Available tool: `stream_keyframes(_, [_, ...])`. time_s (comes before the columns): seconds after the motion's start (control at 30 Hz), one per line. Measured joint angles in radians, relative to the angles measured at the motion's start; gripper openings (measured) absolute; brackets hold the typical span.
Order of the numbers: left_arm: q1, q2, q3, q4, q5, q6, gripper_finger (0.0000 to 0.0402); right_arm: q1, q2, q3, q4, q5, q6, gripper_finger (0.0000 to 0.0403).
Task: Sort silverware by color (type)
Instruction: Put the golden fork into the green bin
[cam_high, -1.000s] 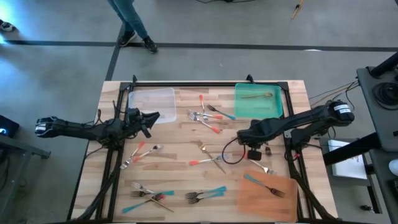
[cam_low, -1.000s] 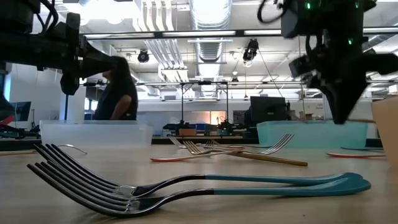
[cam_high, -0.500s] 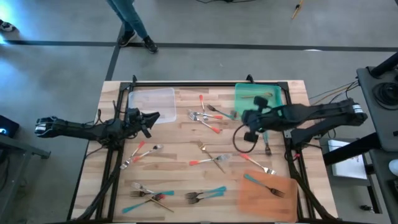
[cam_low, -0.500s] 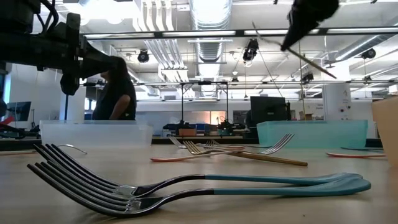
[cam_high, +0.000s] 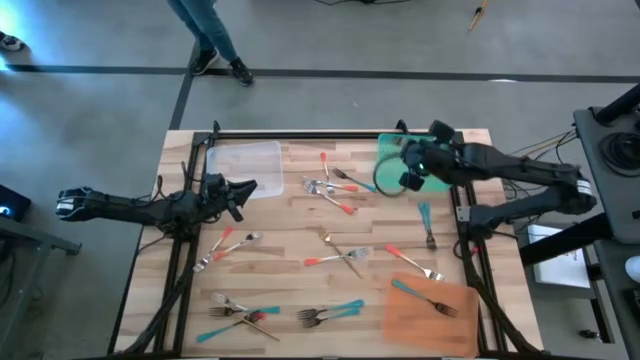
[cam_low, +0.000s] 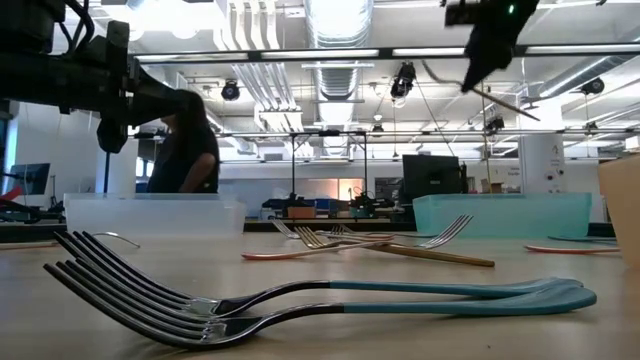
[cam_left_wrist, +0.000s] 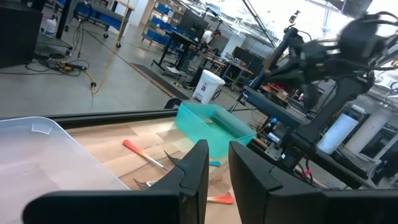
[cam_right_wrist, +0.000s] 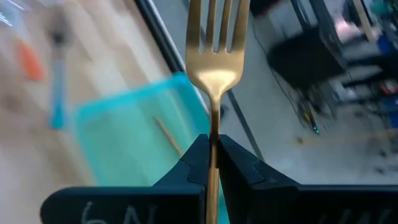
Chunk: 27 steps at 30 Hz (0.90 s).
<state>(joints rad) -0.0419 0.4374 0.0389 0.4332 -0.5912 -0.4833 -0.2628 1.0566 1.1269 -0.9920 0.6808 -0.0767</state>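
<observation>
In the high view you see the right gripper (cam_high: 408, 168) above the green tray (cam_high: 444, 175), near its edge that faces the table's middle. Below it and toward the near edge of the table lies the rest of the silverware (cam_high: 335, 255), scattered on the wood; one teal fork (cam_high: 425, 299) lies on the orange tray (cam_high: 432, 314). The left gripper (cam_high: 243, 189) waits just beside the clear tray (cam_high: 243, 160).

In the low view the right gripper (cam_low: 478, 70) hangs high over the table, and the thin gold fork (cam_low: 500, 98) slants down from it. Two teal-handled forks (cam_low: 330, 298) lie closest to the camera.

In the left wrist view you find the left fingers (cam_left_wrist: 198, 171) a little apart, with nothing between them.

In the right wrist view the right fingers (cam_right_wrist: 233, 160) are pressed on the handle of the gold fork (cam_right_wrist: 214, 46); its tines point away from the gripper, and the green tray (cam_right_wrist: 124, 143) is beneath.
</observation>
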Motion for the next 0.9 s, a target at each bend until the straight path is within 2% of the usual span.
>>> stream_keyframes(0.1, [0.000, 0.000, 0.000, 0.000, 0.000, 0.000, 0.0046, -0.125, 0.024, -0.046, 0.056, -0.035, -0.063, 0.0012])
stream_keyframes(0.23, [0.000, 0.000, 0.000, 0.000, 0.000, 0.000, 0.0046, -0.288, 0.073, -0.096, 0.111, -0.166, -0.123, 0.0012])
stream_keyframes(0.33, [0.000, 0.000, 0.000, 0.000, 0.000, 0.000, 0.0046, -0.362, 0.110, -0.112, 0.132, -0.192, -0.118, 0.0012])
stream_keyframes(0.4, [0.000, 0.000, 0.000, 0.000, 0.000, 0.000, 0.0046, -0.385, 0.122, -0.113, 0.132, -0.200, -0.109, 0.0012])
stream_keyframes(0.57, [0.000, 0.000, 0.000, 0.000, 0.000, 0.000, 0.0046, -0.392, 0.138, -0.111, 0.140, -0.312, -0.107, 0.0013])
stream_keyframes(0.77, [0.000, 0.000, 0.000, 0.000, 0.000, 0.000, 0.0046, -0.394, 0.159, -0.109, 0.168, -0.314, -0.133, 0.0013])
stream_keyframes(0.9, [0.000, 0.000, 0.000, 0.000, 0.000, 0.000, 0.0046, -0.392, 0.171, -0.109, 0.167, -0.315, -0.072, 0.0016])
